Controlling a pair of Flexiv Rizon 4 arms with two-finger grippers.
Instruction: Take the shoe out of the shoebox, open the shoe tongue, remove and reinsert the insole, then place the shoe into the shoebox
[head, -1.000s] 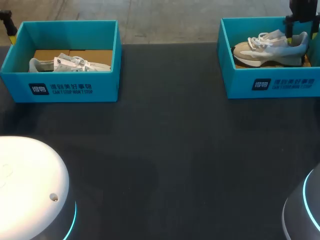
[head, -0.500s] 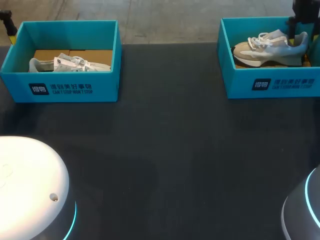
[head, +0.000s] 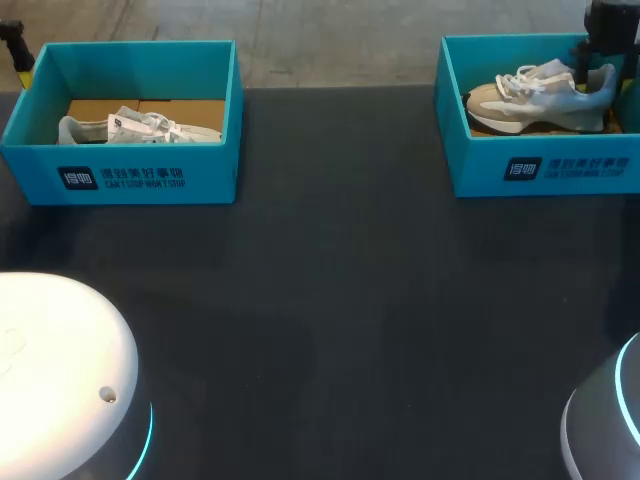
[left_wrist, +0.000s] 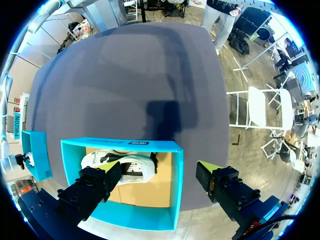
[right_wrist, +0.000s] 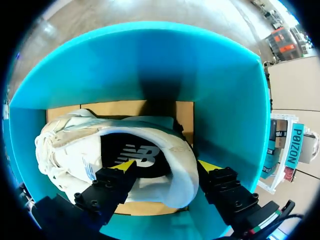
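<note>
- Close to me, the dark table (head: 330, 300) lies flat.
- Far off on my left, the left gripper (left_wrist: 155, 167) hangs above the left shoebox (left_wrist: 125, 145). It is spread wide and holds nothing. A pale shoe (left_wrist: 130, 167) lies inside the box.
- Far off on my right, the right gripper (right_wrist: 166, 165) dips into the right shoebox (head: 545, 165), at the heel of the grey shoe (head: 530, 95) standing upright inside. I cannot tell if it pinches the heel.
</note>
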